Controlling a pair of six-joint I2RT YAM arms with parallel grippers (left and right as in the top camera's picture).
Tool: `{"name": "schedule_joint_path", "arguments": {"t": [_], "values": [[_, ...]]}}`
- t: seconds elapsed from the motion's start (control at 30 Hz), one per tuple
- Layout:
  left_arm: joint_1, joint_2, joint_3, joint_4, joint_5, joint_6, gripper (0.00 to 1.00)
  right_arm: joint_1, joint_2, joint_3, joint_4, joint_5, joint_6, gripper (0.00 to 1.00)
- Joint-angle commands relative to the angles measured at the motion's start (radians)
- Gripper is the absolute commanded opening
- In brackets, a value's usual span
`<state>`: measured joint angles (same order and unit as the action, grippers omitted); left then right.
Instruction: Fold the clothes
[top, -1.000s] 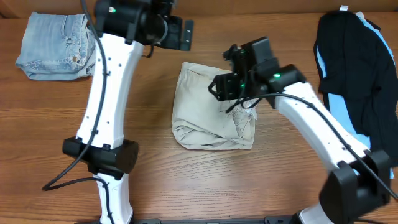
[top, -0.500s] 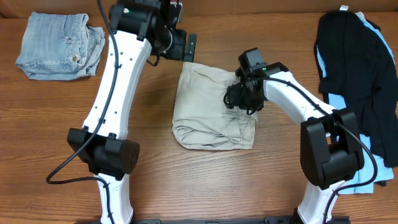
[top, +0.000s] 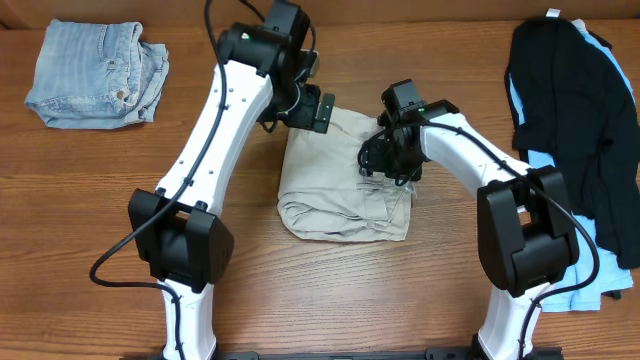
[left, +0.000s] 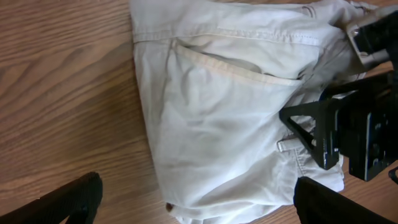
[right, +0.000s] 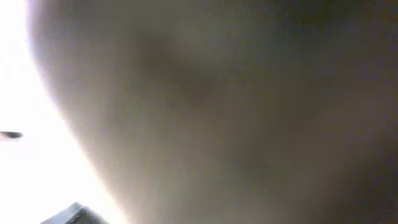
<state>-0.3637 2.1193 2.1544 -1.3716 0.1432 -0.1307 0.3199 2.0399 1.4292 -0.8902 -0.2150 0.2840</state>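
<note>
The shorts (top: 340, 195) lie mid-counter (top: 100, 210). The left claw (top: 312, 105) is held wide over their upper edge. The right claw (top: 385, 160), pressed onto them, cannot be judged. All layers should be pinched together.

We find bare wooden surface (top: 360, 290) on the near side of the beige khaki shorts (top: 330, 190); the white left arm (top: 225, 120) and right arm (top: 465, 140) crowd the far side.
</note>
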Motion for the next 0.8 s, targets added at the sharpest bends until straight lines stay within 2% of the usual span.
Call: {"name": "schedule_joint_path", "arguments": {"t": [0.0,0.33,0.47,0.57,0.77], "values": [[-0.002,-0.001,0.010,0.003,0.016,0.034,1.00,-0.035,-0.008,0.010,-0.042,-0.016,-0.026,0.77],[-0.009,-0.001,0.010,-0.060,0.064,0.050,1.00,-0.100,-0.280,0.179,-0.204,-0.012,-0.030,0.92],[-0.025,-0.001,0.010,-0.074,0.064,0.104,1.00,-0.135,-0.374,0.196,-0.224,0.015,-0.030,0.99],[-0.044,-0.001,0.010,-0.087,0.064,0.205,1.00,-0.175,-0.433,0.196,-0.231,0.016,-0.030,1.00],[-0.076,0.000,0.006,-0.128,0.064,0.243,1.00,-0.244,-0.469,0.196,-0.265,0.016,-0.030,1.00]]}}
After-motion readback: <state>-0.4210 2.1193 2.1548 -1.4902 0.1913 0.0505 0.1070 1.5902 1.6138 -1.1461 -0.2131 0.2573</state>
